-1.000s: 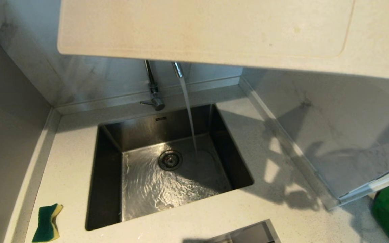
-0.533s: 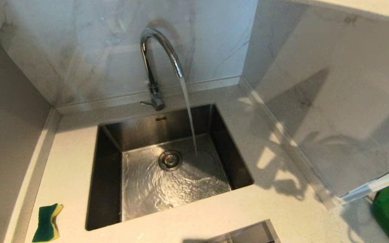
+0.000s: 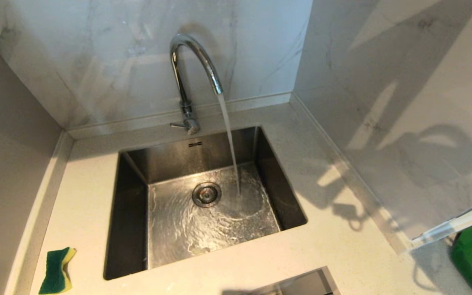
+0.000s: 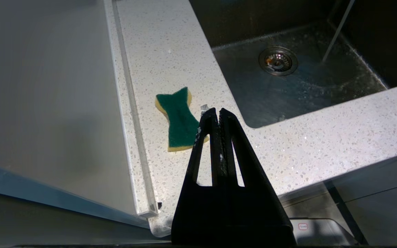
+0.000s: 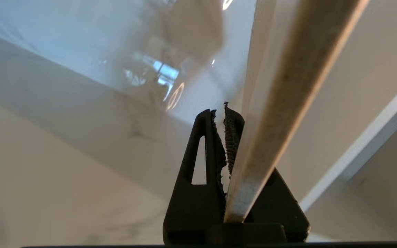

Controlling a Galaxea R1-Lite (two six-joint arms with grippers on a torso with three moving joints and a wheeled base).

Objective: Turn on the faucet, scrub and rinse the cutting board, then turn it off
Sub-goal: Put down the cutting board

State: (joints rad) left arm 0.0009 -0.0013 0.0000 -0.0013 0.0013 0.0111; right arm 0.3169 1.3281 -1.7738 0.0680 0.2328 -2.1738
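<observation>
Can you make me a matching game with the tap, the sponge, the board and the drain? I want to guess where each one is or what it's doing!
Things:
1. faucet
2. sponge
3. cutting board
4. drain

Clues:
A. lies on the counter, left of the sink
B. clamped in the right gripper
C. pouring water
D. sits in the sink floor

Pairs: 1-C, 2-A, 3-B, 4-D
</observation>
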